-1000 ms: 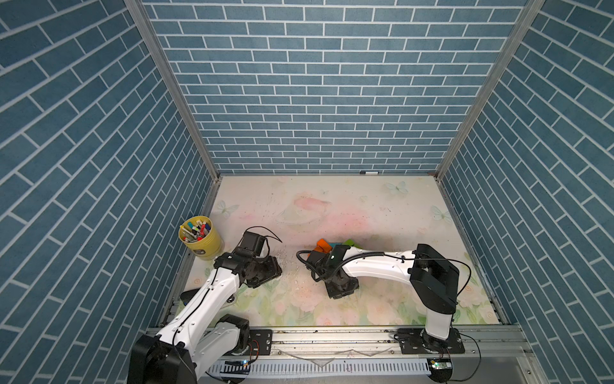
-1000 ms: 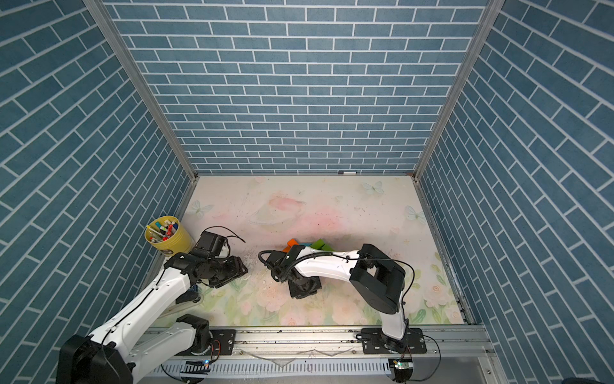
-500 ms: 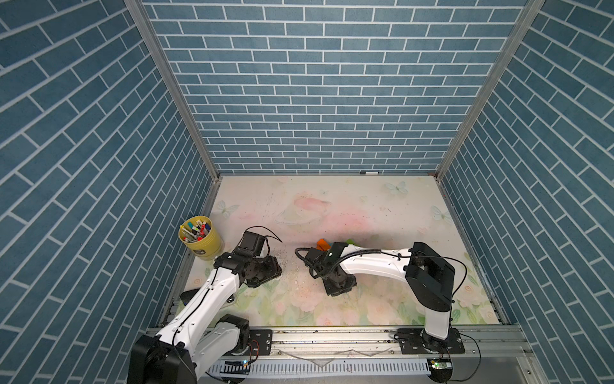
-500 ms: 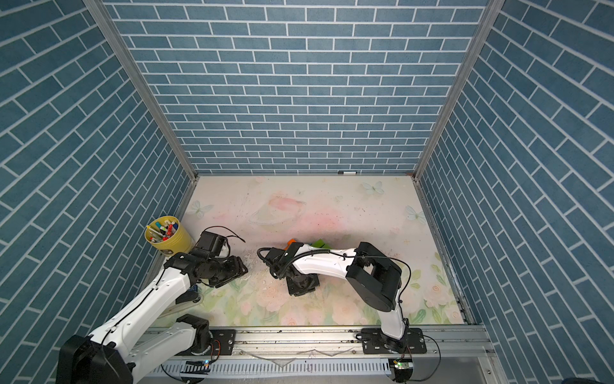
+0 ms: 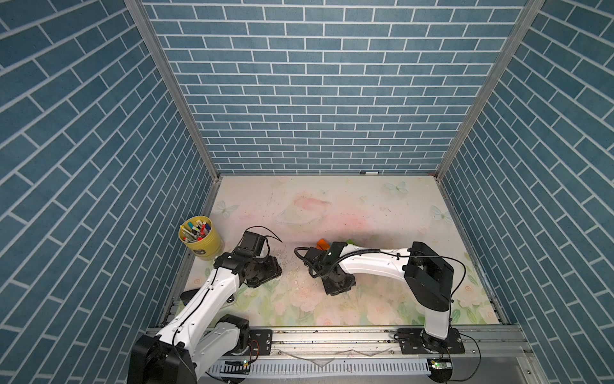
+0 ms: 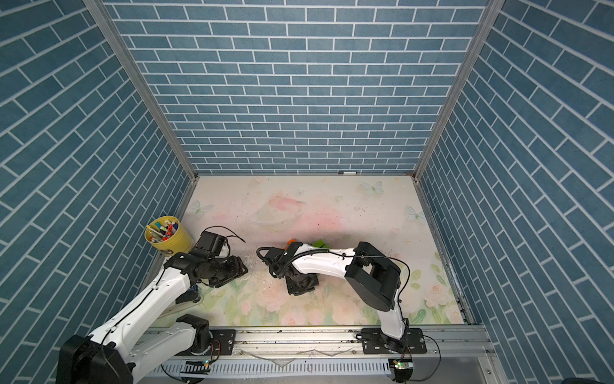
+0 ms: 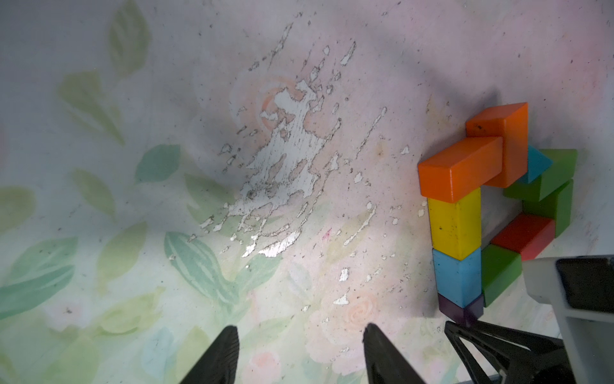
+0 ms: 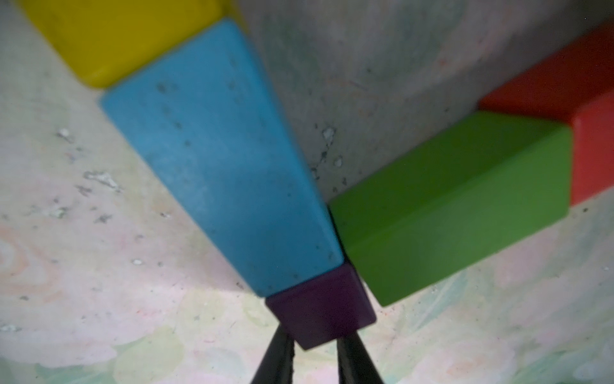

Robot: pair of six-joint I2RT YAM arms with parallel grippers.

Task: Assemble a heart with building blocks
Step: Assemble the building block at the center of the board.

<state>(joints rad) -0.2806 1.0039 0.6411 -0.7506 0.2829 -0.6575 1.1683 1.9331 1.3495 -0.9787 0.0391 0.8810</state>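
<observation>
Most of the heart (image 5: pixel 321 243) hides beneath the right arm (image 5: pixel 372 266).

The blue brick (image 8: pixel 216 159) looked smooth yet speckled with scuffs; the purple cube (image 8: pixel 320 306) had a dull, satin face. The floral table covering (image 7: pixel 99 232) was matt, its print flaked away in white patches.
</observation>
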